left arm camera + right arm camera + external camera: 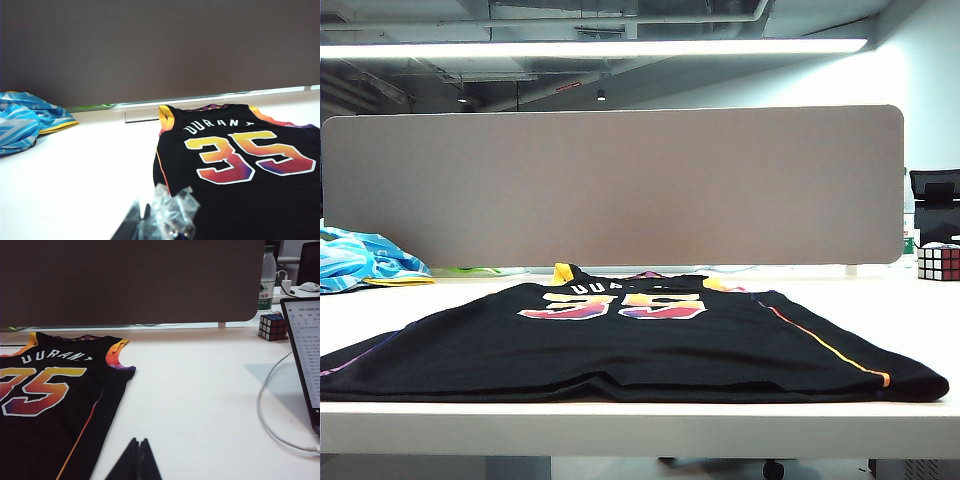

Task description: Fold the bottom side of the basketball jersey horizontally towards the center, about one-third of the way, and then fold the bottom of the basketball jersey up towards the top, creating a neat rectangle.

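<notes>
The black basketball jersey [620, 345] lies flat on the white table [620, 425], hem toward the front edge. Its "DURANT" lettering and gradient 35 face up, and an orange stripe runs down its right side. Neither gripper shows in the exterior view. In the left wrist view, my left gripper [144, 205] is shut, its fingers wrapped in clear tape, at the jersey's [250, 190] left edge and holding nothing. In the right wrist view, my right gripper [139, 439] is shut and empty over bare table, just off the jersey's [45, 430] right edge.
A light blue patterned cloth [360, 260] lies at the back left. A grey partition panel [620, 185] stands behind the table. A Rubik's cube [938, 262] sits at the back right. Near it are a bottle [267, 277], a laptop [305, 355] and a white cable [265, 410].
</notes>
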Controlling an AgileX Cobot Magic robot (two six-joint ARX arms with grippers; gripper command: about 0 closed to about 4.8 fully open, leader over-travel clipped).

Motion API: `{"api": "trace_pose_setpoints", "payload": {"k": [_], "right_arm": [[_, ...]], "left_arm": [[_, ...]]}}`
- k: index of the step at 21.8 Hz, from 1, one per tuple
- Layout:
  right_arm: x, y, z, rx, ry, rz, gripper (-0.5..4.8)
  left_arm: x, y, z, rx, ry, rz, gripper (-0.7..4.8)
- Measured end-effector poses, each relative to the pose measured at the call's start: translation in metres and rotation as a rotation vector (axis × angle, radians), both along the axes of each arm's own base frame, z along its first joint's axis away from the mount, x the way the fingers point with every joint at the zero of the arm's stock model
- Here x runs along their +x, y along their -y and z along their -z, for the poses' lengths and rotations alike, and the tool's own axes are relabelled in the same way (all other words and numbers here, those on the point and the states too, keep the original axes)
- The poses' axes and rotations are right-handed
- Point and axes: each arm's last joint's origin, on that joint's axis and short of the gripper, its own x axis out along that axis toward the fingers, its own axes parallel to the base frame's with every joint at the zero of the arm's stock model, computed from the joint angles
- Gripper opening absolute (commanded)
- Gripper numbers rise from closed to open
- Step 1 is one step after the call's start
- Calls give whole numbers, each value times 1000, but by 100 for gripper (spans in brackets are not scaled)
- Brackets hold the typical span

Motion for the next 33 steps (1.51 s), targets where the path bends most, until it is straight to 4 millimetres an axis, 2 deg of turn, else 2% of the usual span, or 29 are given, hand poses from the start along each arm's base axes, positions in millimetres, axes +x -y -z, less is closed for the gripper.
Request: {"api": "trace_pose_setpoints", "payload": {"k": [9, 11, 13, 14, 16, 19, 25, 29, 30, 31, 33], "right_arm": [[0, 0, 0, 2, 0, 0, -1], [0, -1, 0, 78, -3, -40, -3], [-1, -5, -2, 200, -7, -170, -5], [-1, -6, -2, 219, -16, -200, -5], [0, -6, -2, 248, -84, -211, -5], [2, -6, -13, 267, -172, -202, -5], [26, -6, -40, 287, -374, -175, -4], [53, -7, -59, 284, -550, -162, 0], [60, -7, -62, 272, -595, -167, 19], [72, -8, -63, 248, -688, -182, 51], [83, -8, -63, 238, -775, -200, 116]], "left_arm": [[0, 0, 0, -3, 0, 0, -6], [0, 0, -1, -101, -12, 7, -6], [-1, -4, -7, -504, -54, -75, -5], [-2, -6, -10, -601, -72, -116, -5], [-2, -8, -15, -667, -117, -151, -5], [5, -8, -13, -676, -252, -151, -5], [36, -8, -19, -657, -548, -110, -6], [70, -12, -33, -599, -699, -15, -6], [79, -14, -36, -590, -725, 9, -6], [96, -18, -39, -576, -788, 68, -5], [109, -22, -38, -579, -857, 107, -4]]}}
